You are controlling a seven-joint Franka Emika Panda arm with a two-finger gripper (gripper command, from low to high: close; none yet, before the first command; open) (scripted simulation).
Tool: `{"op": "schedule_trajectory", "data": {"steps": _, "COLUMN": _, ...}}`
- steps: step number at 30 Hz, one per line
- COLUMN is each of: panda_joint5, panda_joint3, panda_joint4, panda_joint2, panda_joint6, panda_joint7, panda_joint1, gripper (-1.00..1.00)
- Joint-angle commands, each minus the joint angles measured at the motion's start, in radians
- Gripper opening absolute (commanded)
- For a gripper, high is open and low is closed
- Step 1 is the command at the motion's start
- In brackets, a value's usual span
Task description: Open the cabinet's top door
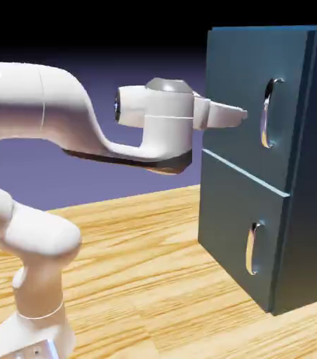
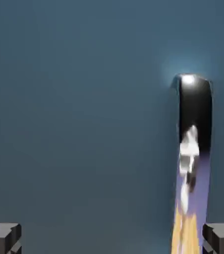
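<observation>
The dark teal cabinet (image 1: 308, 231) stands at the right of the exterior view with two stacked doors. Its top door (image 1: 242, 84) carries a vertical silver handle (image 1: 268, 113). The white arm reaches right, and my gripper (image 1: 240, 114) hovers just left of that handle, a short gap away. In the hand view the top door (image 2: 84, 124) fills the frame and the shiny handle (image 2: 193, 149) runs down the right side. My gripper (image 2: 112, 238) is open, its fingertips (image 2: 2, 237) set wide at the bottom corners with nothing between them.
The lower door (image 1: 235, 231) has a shorter silver handle (image 1: 252, 247). The cabinet rests on a wooden table (image 1: 154, 280). The arm's base (image 1: 28, 336) stands at the lower left.
</observation>
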Motion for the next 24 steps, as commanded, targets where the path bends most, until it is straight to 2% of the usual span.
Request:
{"op": "schedule_trajectory", "data": {"steps": 1, "panda_joint5": -0.044, "panda_joint3": -0.015, "panda_joint4": 0.008, "panda_joint2": -0.004, "panda_joint6": -0.001, "panda_joint7": 0.034, "panda_joint1": 0.013, "gripper": 0.00}}
{"op": "schedule_trajectory", "data": {"steps": 9, "panda_joint5": -0.378, "panda_joint3": -0.126, "panda_joint4": 0.072, "panda_joint2": -0.039, "panda_joint6": -0.011, "panda_joint7": 0.297, "panda_joint1": 0.116, "gripper": 0.00}}
{"op": "schedule_trajectory", "data": {"steps": 16, "panda_joint5": -0.412, "panda_joint3": -0.256, "panda_joint4": 0.202, "panda_joint2": 0.041, "panda_joint6": -0.037, "panda_joint7": 0.322, "panda_joint1": 0.302, "gripper": 0.00}}
{"op": "schedule_trajectory", "data": {"steps": 17, "panda_joint5": -0.412, "panda_joint3": -0.256, "panda_joint4": 0.202, "panda_joint2": 0.041, "panda_joint6": -0.037, "panda_joint7": 0.322, "panda_joint1": 0.302, "gripper": -1.00}}
{"op": "schedule_trajectory", "data": {"steps": 24, "panda_joint5": -0.308, "panda_joint3": -0.077, "panda_joint4": 0.070, "panda_joint2": 0.053, "panda_joint6": -0.114, "panda_joint7": 0.320, "panda_joint1": 0.085, "gripper": -1.00}}
